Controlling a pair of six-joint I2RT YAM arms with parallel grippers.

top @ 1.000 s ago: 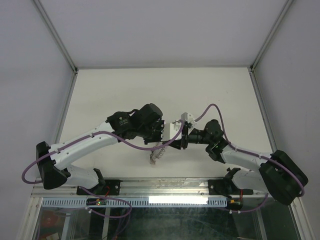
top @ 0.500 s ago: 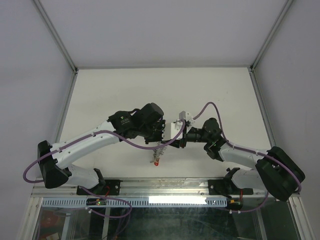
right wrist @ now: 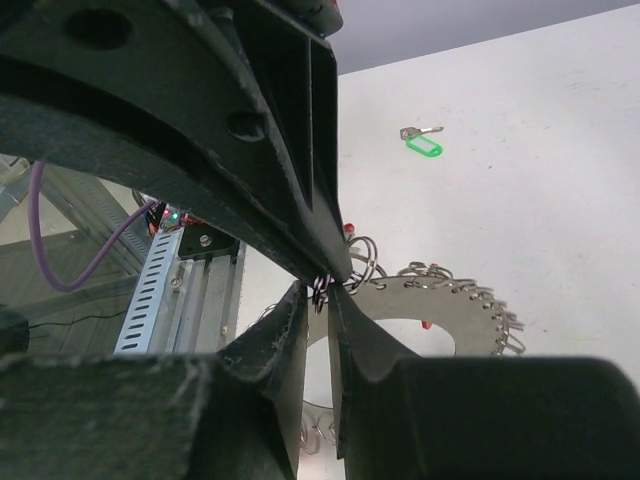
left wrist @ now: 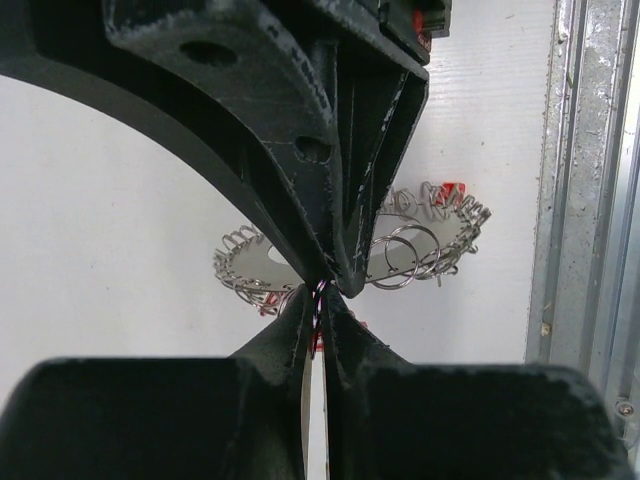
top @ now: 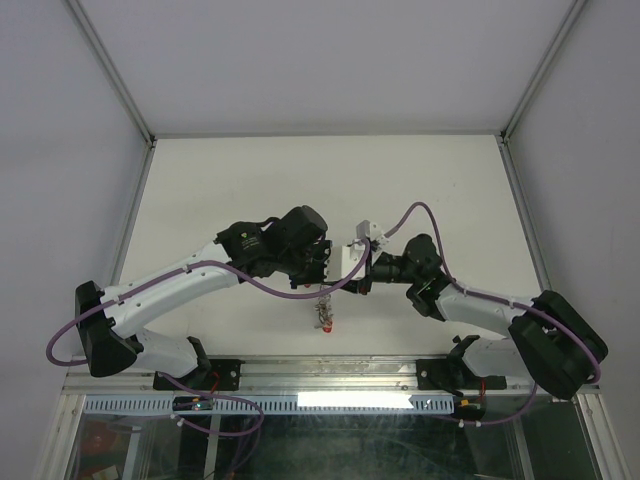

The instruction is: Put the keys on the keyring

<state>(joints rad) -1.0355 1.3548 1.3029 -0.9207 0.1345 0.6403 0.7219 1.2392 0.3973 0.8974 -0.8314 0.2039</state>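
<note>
Swung slightly toward 3 o'clock, the keyring (top: 324, 316) now dangles at 6 o'clock below my left gripper (left wrist: 320, 290), clamped shut on it for steadiness, while my right gripper (right wrist: 322, 288) narrows alongside, grip unclear, and the green key (right wrist: 424, 147) lies unthreaded on the table (right wrist: 520, 150).

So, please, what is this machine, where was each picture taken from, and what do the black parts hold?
A left arm and a right arm stand at a white table's near edge. One picture looks down from above; the other two come from wrist cameras, so the black shapes are each arm's fingers. Between the arms is a grey metal disc rimmed with small wire rings. The left fingers are shut, seemingly on its rim; the right fingers nearly closed there. A small green-headed key lies on the table.
</note>
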